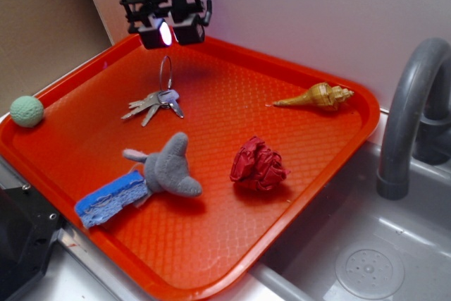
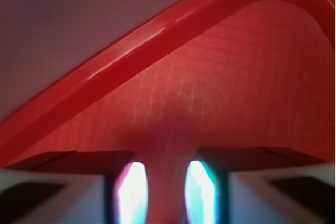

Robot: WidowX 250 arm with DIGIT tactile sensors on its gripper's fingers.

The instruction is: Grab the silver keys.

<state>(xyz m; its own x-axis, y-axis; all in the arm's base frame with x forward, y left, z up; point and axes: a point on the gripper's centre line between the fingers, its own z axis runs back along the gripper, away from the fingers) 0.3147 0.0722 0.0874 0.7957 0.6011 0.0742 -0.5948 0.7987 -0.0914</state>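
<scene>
Hovering over the tray's far edge, the end effector (image 1: 171, 33) has its fingers parted a little, grasping nothing; the wrist view shows only bare red tray (image 2: 252, 77) between them. The silver keys (image 1: 156, 102) lie flat just below and in front, ring toward it, beyond the grey plush toy (image 1: 171, 168)

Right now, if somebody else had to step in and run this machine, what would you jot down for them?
End effector: open, empty, raised over the far corner of the orange tray.
Silver keys: lying flat on the tray, just in front of and below the end effector, ring pointing toward it, untouched. The wrist view shows only bare tray, no keys.
Done: nothing grabbed.
Left: move forward over the keys, lower, close, lift.
</scene>
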